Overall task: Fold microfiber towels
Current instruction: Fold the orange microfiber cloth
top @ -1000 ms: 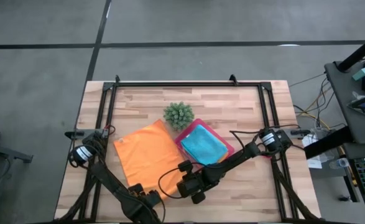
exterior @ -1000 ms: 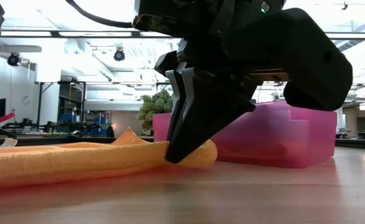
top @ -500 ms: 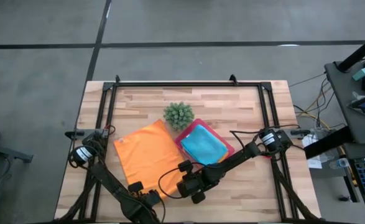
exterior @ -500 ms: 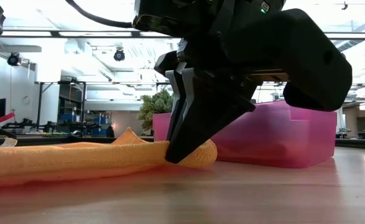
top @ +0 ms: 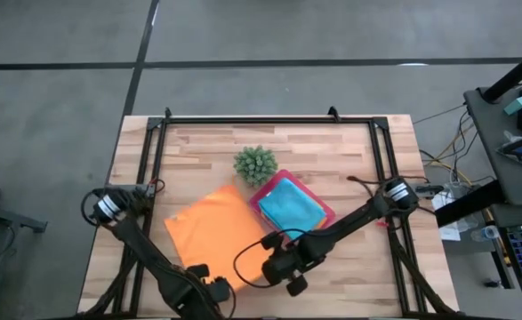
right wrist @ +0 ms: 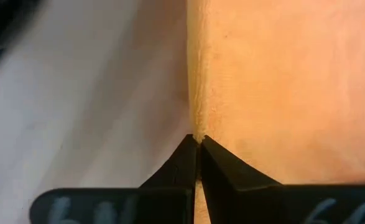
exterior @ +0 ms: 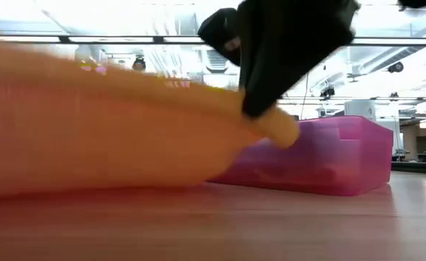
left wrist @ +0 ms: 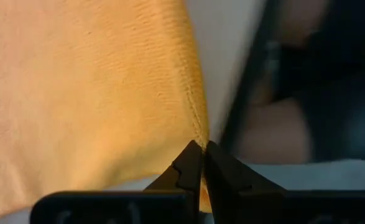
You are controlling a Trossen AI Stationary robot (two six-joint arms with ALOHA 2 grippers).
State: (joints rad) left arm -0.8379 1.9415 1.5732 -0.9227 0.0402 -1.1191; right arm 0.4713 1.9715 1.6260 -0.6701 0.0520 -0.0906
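While both arms reach in from the left and right sides of the wooden table [top: 349,151], each gripper is pinched tight on a near corner of the orange towel [top: 214,233]. The left gripper [left wrist: 202,163] holds the cloth's hem between its closed fingers, as the left wrist view shows, and sits at the towel's near-left corner [top: 209,284] in the high view. The right gripper [right wrist: 198,158] likewise clamps the hem, at the towel's near-right corner [top: 274,267]. In the low view the orange cloth [exterior: 104,123] is raised off the tabletop and fills the left of the frame, heavily blurred, so the height of the lift cannot be judged; a dark gripper, probably the right one, hangs above its pinched corner [exterior: 274,127]. The towel's far part lies flat on the table, its far corner near the small spiky green plant [top: 255,164]. Just beside the towel's right edge lies the pink tray [top: 325,213], set at an angle, with the light blue towel [top: 289,206] resting folded inside it.
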